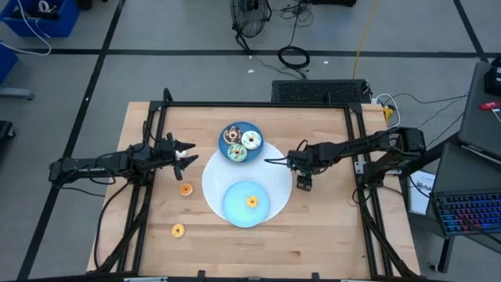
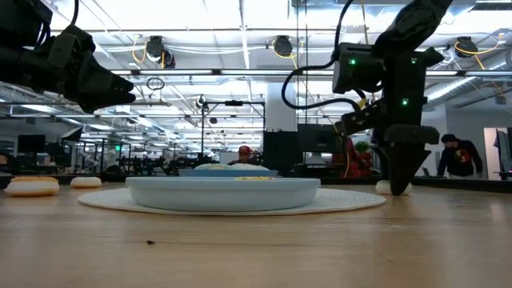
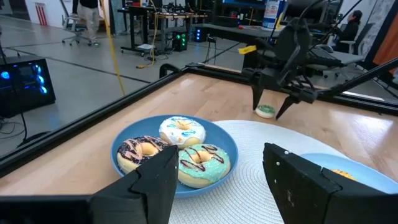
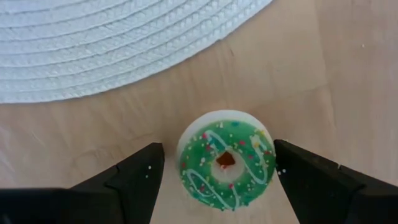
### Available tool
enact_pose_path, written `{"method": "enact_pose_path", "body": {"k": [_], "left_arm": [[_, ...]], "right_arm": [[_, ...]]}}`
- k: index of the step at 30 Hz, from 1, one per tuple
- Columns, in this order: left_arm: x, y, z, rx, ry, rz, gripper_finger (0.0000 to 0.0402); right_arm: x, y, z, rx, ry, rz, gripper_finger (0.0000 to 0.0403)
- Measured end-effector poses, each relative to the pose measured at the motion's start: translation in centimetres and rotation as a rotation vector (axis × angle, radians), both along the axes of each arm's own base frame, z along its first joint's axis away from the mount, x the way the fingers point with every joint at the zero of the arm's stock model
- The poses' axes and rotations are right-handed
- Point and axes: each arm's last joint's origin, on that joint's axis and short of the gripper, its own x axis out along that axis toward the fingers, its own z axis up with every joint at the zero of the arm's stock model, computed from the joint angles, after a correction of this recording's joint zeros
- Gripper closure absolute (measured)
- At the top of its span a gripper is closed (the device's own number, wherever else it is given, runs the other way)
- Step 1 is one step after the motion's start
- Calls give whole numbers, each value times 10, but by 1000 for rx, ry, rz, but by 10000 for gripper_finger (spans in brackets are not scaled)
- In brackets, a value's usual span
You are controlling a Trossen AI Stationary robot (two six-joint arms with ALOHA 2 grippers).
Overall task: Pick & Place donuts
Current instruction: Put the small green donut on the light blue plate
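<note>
Three larger donuts, chocolate [image 3: 143, 151], white-frosted [image 3: 182, 130] and teal [image 3: 202, 160], lie on a small blue plate [image 1: 240, 143]. A tiny orange donut [image 1: 251, 201] sits on the bigger light-blue plate [image 1: 247, 207]. Two more tiny ones, orange [image 1: 185, 189] and yellow-orange [image 1: 178, 230], rest flat on the wood. My right gripper [image 4: 217, 165] points down, open, its fingers on either side of a tiny green-frosted donut [image 4: 227, 160] that lies flat on the table beside the mat. My left gripper [image 1: 188, 154] hovers open, left of the small plate.
A round white woven placemat [image 1: 215, 176] lies under both plates in the table's middle. A black frame [image 1: 258, 105] runs along the table's far edge and sides. Bare wood lies toward the near edge. People stand in the room beyond the table.
</note>
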Motion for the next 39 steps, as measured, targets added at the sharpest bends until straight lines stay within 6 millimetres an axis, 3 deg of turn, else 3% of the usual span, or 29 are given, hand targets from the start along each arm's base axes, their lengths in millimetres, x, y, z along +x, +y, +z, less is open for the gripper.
{"method": "enact_pose_path", "body": {"k": [9, 25, 34, 39], "left_arm": [[0, 0, 0, 0, 0, 0, 167], [0, 0, 0, 0, 0, 0, 167], [0, 0, 0, 0, 0, 0, 167], [0, 0, 0, 0, 0, 0, 167]], "right_arm": [[-1, -9, 0, 0, -7, -34, 131], [2, -10, 2, -3, -14, -33, 229], [18, -11, 7, -12, -168, -33, 243], [30, -9, 11, 80, -310, 0, 243]]}}
